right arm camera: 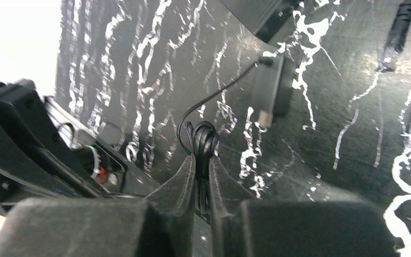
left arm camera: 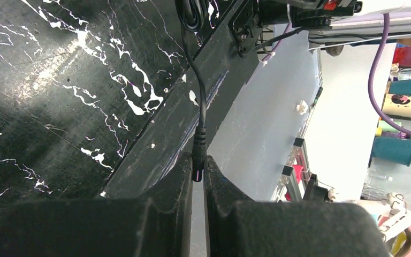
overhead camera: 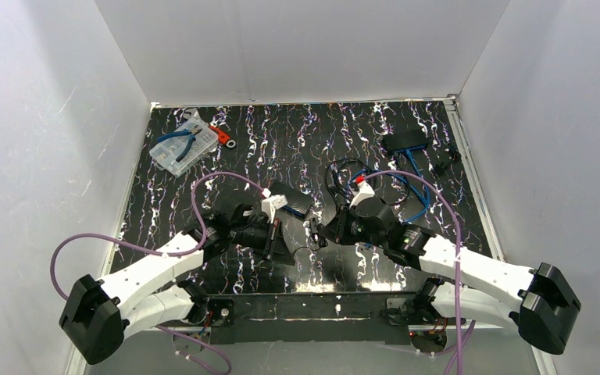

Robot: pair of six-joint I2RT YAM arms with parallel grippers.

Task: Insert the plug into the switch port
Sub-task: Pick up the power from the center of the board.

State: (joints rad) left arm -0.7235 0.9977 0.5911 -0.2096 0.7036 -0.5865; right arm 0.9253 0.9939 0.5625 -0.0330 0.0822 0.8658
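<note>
My left gripper is shut on a small black barrel plug and pinches it at the fingertips above the table's near edge. The plug's thin black cable runs up to a coiled bundle. My right gripper is shut on that bundle, close to the right of the left gripper. The cable runs on to a black power adapter lying on the table. A black switch box lies just beyond both grippers; its corner shows in the right wrist view. Its port is not visible.
A blue-grey box with blue cables sits at the back right. A clear parts case with blue pliers and a red tool sits at the back left. White walls enclose the black marbled table.
</note>
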